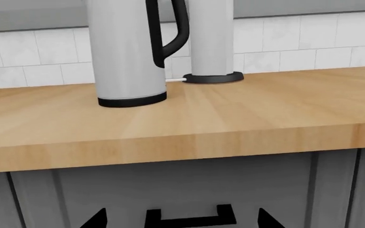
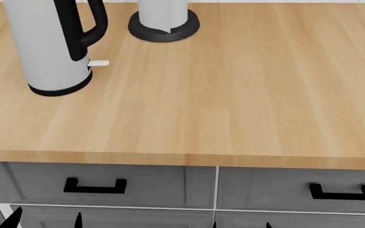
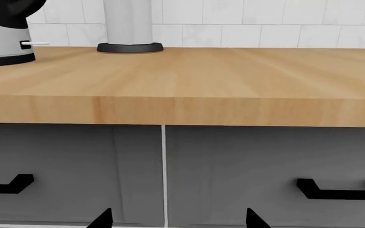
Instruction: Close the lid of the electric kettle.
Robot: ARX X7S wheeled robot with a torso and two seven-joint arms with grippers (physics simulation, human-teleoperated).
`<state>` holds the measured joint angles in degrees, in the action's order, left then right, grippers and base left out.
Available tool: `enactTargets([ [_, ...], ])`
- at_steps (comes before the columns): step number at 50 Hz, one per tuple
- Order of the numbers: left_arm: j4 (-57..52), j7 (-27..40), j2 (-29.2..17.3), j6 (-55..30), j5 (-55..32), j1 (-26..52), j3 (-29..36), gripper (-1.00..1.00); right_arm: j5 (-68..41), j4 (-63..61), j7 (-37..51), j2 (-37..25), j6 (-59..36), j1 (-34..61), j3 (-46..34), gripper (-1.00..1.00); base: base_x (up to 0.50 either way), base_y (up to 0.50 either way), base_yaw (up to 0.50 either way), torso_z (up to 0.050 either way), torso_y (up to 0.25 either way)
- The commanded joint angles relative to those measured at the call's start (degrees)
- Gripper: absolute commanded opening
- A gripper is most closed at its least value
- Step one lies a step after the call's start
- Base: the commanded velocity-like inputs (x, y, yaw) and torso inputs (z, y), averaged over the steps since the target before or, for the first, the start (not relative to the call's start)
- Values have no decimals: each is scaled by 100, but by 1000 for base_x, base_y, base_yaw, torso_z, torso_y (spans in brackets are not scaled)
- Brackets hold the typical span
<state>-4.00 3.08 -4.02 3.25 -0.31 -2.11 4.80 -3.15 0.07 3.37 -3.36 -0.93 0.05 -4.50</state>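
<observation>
The white electric kettle [image 2: 46, 42] stands at the back left of the wooden counter, with its black loop handle [image 2: 84, 28] and white lever switch [image 2: 99, 62] facing right. Its top and the lid are cut off in every view. It also shows in the left wrist view [image 1: 125, 52] and the right wrist view [image 3: 2, 42]. My left gripper [image 1: 182, 221] is open and empty, low in front of the drawers, below the counter edge; only its tips show in the head view [image 2: 43, 221]. My right gripper [image 3: 179, 219] is open and empty at the same height, further right in the head view [image 2: 241, 225].
A white roll on a wide black round base [image 2: 163, 28] stands just right of the kettle and behind it, near the tiled wall. The wooden counter [image 2: 246, 95] overhangs grey drawers with black handles [image 2: 95, 185] [image 2: 338, 191], close in front of both grippers.
</observation>
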Motion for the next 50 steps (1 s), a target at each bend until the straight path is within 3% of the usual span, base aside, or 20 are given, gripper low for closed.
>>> enactTargets([
  [1,-73,99,-116,73,-19,-26,135,100,-124,-24,80,-102,-17,-8,-128,100,0,0,0,48,72],
  [27,9,377,-273,107,-43,-3,319,100,-290,-17,203,-273,-19,0,-371,100,0,0,0,48,71],
  [33,67,503,-268,21,-66,27,299,100,-95,-2,314,-322,26,-2,-512,100,0,0,0,0,0],
  [50,15,560,-368,-8,-151,-22,413,100,-162,-59,399,-408,64,-6,-600,100,0,500,0,0,0],
])
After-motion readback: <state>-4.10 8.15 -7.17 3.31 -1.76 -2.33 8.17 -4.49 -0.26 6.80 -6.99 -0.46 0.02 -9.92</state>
